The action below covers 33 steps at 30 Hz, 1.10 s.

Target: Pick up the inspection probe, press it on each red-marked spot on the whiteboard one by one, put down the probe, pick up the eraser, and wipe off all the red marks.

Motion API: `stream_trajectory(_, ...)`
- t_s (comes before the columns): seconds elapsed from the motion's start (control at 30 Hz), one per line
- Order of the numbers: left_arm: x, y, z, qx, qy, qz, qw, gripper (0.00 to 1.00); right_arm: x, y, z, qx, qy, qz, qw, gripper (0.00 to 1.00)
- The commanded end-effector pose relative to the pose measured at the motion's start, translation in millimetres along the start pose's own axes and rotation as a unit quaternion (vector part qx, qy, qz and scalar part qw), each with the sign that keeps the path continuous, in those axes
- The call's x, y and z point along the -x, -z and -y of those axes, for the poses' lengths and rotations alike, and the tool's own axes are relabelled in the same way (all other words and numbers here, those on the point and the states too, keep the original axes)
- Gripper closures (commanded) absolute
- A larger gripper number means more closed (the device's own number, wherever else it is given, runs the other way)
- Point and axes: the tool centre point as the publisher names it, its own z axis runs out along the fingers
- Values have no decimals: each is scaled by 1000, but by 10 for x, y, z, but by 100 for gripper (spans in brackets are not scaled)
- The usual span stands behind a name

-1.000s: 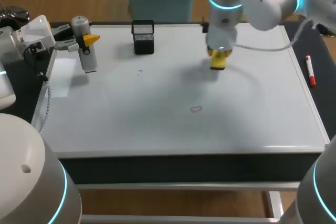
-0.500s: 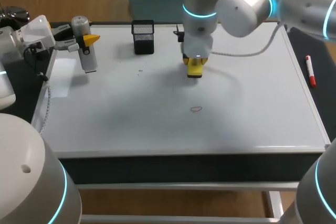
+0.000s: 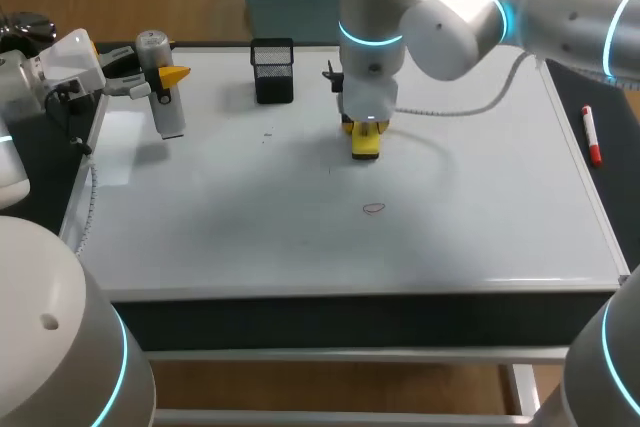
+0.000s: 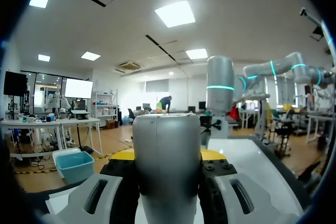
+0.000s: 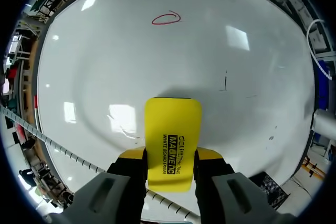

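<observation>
The whiteboard (image 3: 480, 237) spans mid-frame; the right gripper (image 3: 366, 129), upper centre, pinches the eraser (image 3: 365, 144), the left gripper (image 3: 165, 77), upper left, pinches the probe (image 3: 166, 112), and one red mark (image 3: 374, 209) lies below the eraser.

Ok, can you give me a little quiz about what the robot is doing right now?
1. True or false: the right gripper holds the yellow eraser.
2. Where is the red mark on the whiteboard? A under the eraser; B ahead of the eraser, apart from it; C inside the black holder.
3. Fill in: the left gripper holds the grey ____.
Key: 1 true; 2 B; 3 probe.
</observation>
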Motion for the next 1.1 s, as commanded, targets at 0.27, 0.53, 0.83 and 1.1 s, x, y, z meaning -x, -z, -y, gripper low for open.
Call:
stream_trajectory(0.27,-1,-5,8,0,-1,1,1000,100,-116,-61,33,7,-5,-9,1000,100)
stream_trajectory(0.53,-1,-5,8,0,-1,1,1000,100,-294,-113,48,8,-18,-19,1000,100)
stream_trajectory(0.83,-1,-5,8,0,-1,1,1000,100,-478,-177,59,12,-36,-29,999,100)
stream_trajectory(1.1,-1,-5,8,0,-1,1,1000,100,-688,-214,103,11,-56,-40,998,100)
